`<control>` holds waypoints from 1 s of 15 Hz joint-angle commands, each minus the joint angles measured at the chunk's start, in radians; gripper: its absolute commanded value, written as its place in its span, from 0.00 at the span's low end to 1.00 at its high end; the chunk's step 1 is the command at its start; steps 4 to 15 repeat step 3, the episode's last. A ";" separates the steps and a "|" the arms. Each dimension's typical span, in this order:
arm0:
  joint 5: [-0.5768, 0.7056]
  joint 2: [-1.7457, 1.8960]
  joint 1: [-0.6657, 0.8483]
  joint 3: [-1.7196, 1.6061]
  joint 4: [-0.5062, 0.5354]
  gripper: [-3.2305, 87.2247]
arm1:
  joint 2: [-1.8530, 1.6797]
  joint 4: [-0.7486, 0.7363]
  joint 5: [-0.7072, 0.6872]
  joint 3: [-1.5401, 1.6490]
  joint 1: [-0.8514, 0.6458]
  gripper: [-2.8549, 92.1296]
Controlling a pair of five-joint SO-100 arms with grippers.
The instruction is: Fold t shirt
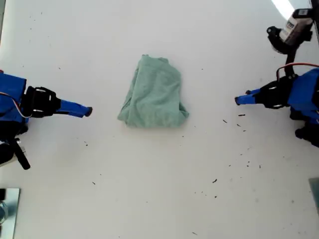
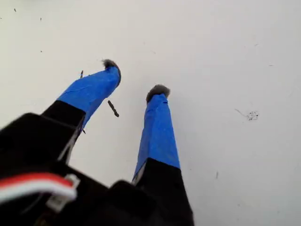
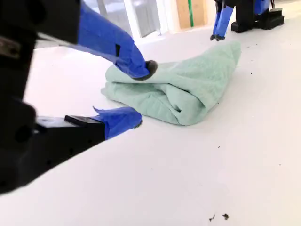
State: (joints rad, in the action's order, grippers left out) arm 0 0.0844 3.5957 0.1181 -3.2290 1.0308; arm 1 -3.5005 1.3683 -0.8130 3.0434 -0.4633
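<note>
The t shirt (image 1: 154, 94) lies folded into a compact pale green bundle in the middle of the white table; the second wrist view shows its layered edge (image 3: 188, 84). My second gripper (image 1: 88, 112) is at the exterior view's left, a short gap from the bundle. It is open (image 3: 141, 95) with nothing between its blue fingers. My first gripper (image 1: 238, 100) points at the bundle from the exterior view's right, farther off. It is open over bare table (image 2: 135, 76), and it also shows beyond the shirt (image 3: 217, 35).
Dark specks (image 1: 241, 149) are scattered over the table toward the exterior view's lower right. A black mount holding a white cylinder (image 1: 293, 29) stands at that view's top right corner. A shiny metal piece (image 1: 7, 204) sits at its lower left edge.
</note>
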 commanded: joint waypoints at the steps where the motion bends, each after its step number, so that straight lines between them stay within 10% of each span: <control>1: 0.008 0.006 0.006 -0.011 0.003 0.18 | -0.005 -0.003 -0.020 0.049 0.003 0.18; 15: 0.008 0.006 0.006 -0.011 0.003 0.18 | -0.005 -0.003 -0.020 0.049 0.003 0.18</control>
